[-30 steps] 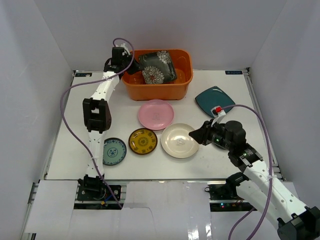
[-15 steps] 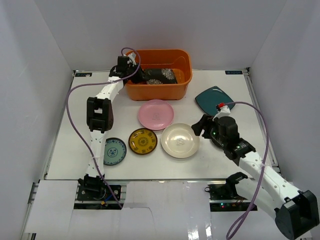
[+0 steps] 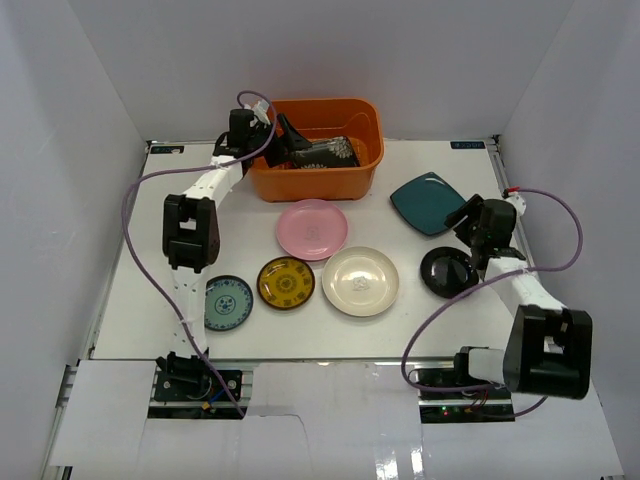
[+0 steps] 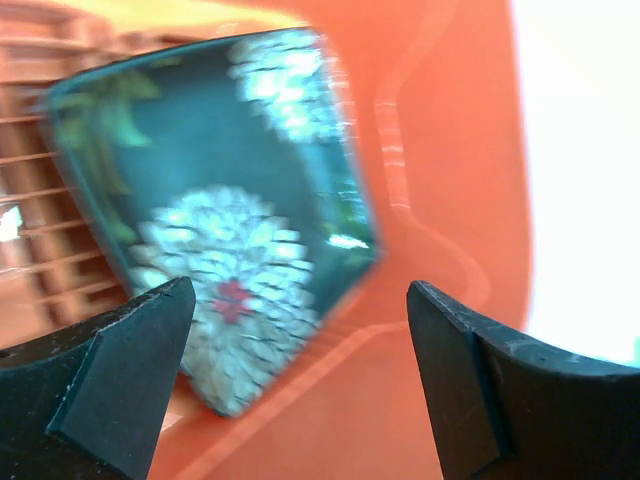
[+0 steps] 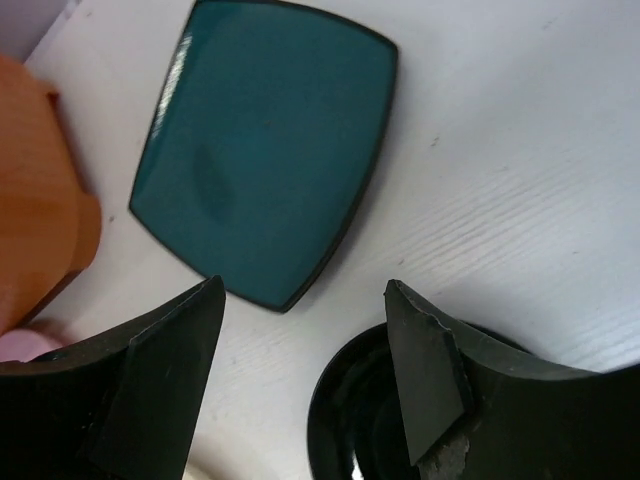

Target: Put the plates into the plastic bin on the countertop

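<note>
Left wrist view: floral plate (image 4: pixel 225 240) rests in bin (image 4: pixel 430 130), ahead of the wide-spread left end effector (image 4: pixel 300 290).

The orange bin (image 3: pixel 315 182) blocks the middle of the tabletop's (image 3: pixel 445 160) far edge, with a dark floral plate (image 3: pixel 328 155) leaning inside it. The pink plate (image 3: pixel 312 228), cream plate (image 3: pixel 360 281) and amber plate (image 3: pixel 286 282) fill the centre. Bare lanes lie along the near edge and at the far-right corner.

The dark floral square plate (image 3: pixel 325 153) lies tilted inside the orange plastic bin (image 3: pixel 315 182), at the far edge of the white countertop (image 3: pixel 250 240). The pink plate (image 3: pixel 312 228) lies flat before the bin. Nearer stand in a row the teal-patterned plate (image 3: pixel 229 302), the amber-patterned plate (image 3: pixel 286 282) and the cream plate (image 3: pixel 360 281); at right lie the teal square plate (image 3: pixel 428 203) and the black plate (image 3: pixel 447 270).
</note>
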Controlling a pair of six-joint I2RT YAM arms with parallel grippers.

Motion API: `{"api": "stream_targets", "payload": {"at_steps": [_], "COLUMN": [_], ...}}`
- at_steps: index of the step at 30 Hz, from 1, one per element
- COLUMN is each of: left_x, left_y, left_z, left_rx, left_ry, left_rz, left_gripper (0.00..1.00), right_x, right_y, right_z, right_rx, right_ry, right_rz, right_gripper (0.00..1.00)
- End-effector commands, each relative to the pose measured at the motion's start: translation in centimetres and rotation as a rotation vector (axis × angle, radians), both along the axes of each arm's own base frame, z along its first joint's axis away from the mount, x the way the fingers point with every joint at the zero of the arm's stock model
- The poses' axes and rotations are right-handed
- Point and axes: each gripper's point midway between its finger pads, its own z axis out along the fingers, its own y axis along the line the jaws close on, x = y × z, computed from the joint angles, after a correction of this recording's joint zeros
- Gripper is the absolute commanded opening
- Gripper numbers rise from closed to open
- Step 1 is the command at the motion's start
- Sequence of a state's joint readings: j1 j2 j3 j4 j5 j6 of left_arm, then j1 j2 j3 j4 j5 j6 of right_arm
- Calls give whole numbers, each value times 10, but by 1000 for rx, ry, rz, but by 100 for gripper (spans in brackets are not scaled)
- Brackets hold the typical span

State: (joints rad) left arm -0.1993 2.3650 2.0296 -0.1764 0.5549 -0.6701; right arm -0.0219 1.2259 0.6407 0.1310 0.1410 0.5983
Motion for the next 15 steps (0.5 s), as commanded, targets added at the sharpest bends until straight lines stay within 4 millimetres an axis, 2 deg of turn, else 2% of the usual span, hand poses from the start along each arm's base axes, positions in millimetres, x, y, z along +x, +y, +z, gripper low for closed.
{"api": "stream_targets", "payload": {"at_steps": [1, 2, 4, 5, 6, 7, 8, 10, 11, 12, 13, 15], "left_x": [-27, -33, -44, -48, -55, -63, -68, -80, -85, -89, -98, -108], "left_y": [-15, -17, -20, -21, -21, -24, -26, -30, -34, -35, -35, -38], "left_z": [137, 160, 168, 178, 191, 194, 201, 214, 214, 217, 229, 230], "left_rx": [-166, -194, -237, -255, -271, -287, -294, -299, -290, -282, -277, -262], "left_ry": [-250, -312, -310, -347, -372, -370, -387, -409, -408, -415, -441, -452], "left_rz": [-83, -100, -129, -145, -158, -188, -206, -248, -264, -272, -278, -278], "left_gripper": [98, 98, 98, 98, 98, 98, 98, 98, 98, 98, 98, 98], "right_x": [30, 36, 47, 49, 51, 57, 58, 65, 66, 69, 71, 76], "right_y": [-13, -15, -14, -15, -17, -13, -12, -12, -11, -11, -7, -4], "right_z": [5, -11, -15, -32, -36, -35, -50, -55, -68, -70, -72, -82], "right_rx": [106, 133, 199, 227, 252, 276, 296, 326, 345, 372, 392, 446], "right_ry": [-79, -45, -51, -15, -16, -42, -13, -15, 13, 10, 10, 14], "right_rz": [-15, -23, 5, 2, 3, 30, 25, 32, 27, 20, 32, 17], "right_gripper": [71, 71, 70, 70, 70, 69, 69, 66, 65, 63, 60, 57]}}
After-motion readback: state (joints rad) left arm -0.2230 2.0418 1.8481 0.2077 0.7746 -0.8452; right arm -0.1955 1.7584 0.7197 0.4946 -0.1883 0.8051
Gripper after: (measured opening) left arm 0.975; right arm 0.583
